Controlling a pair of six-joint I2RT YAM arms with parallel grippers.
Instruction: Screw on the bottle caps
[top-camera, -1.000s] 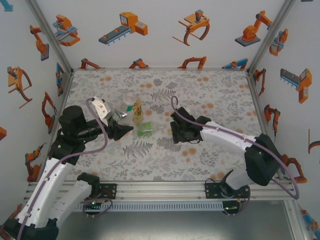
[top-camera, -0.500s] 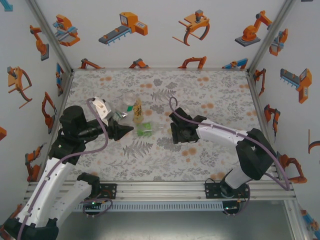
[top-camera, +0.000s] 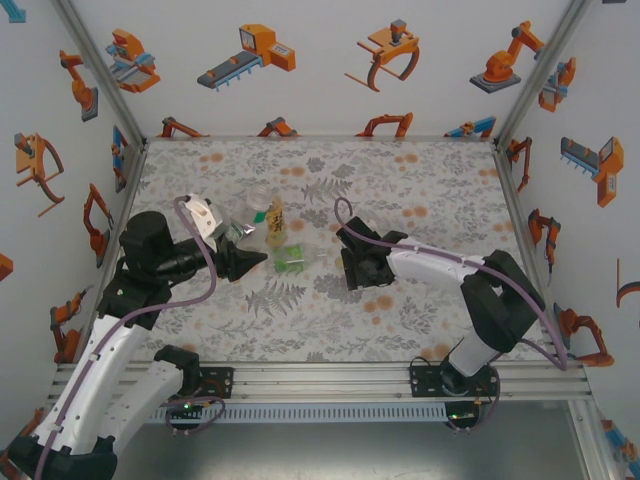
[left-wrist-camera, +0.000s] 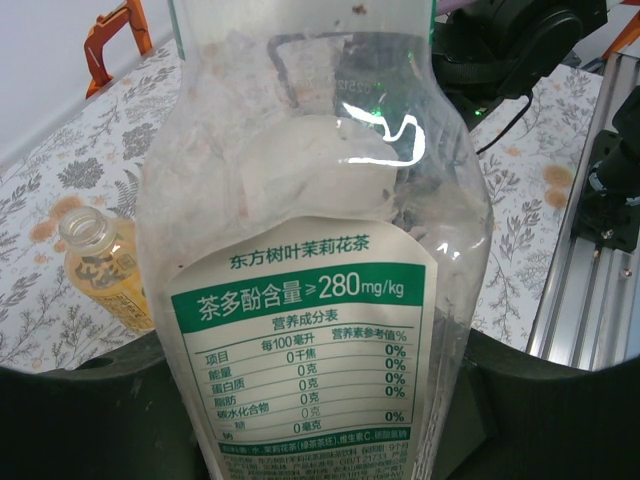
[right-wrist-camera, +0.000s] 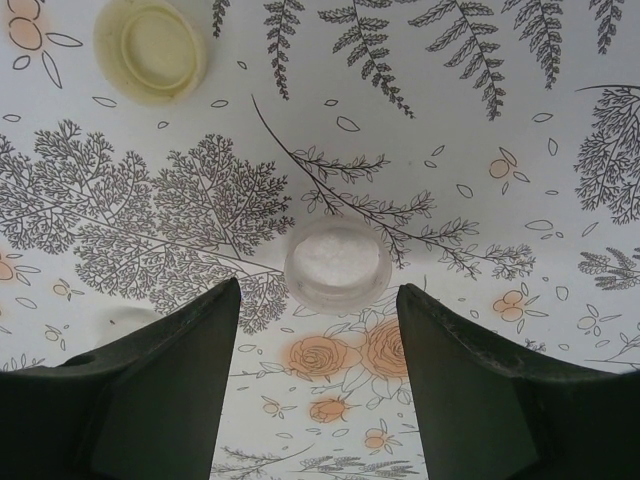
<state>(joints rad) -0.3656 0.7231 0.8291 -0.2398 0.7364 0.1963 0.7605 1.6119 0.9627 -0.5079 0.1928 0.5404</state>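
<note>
Floral table, orange robot stickers on the walls around it. You have the left gripper clamped on the slim bottle left of the table's middle; its dark fingers press the label from both sides. That bottle, clear with a green-and-white label, blocks most of your left wrist view, and its neck runs off the top, so you cannot tell whether it is capped. Just beside it, on the side toward the far edge in that view, stands the amber bottle, mouth open, no cap on. From above, the short green bottle sits just past the left fingertips, between the two arms. Your right gripper hangs low over the table's middle, fingers apart, holding nothing. The whitish cap lies flat on the cloth between them, touching neither. The pale yellow cap lies hollow side up, well apart from the whitish one. A faint pale round patch shows at the edge of one right finger, too dim to name. Count: three bottles, two caps clearly seen.
</note>
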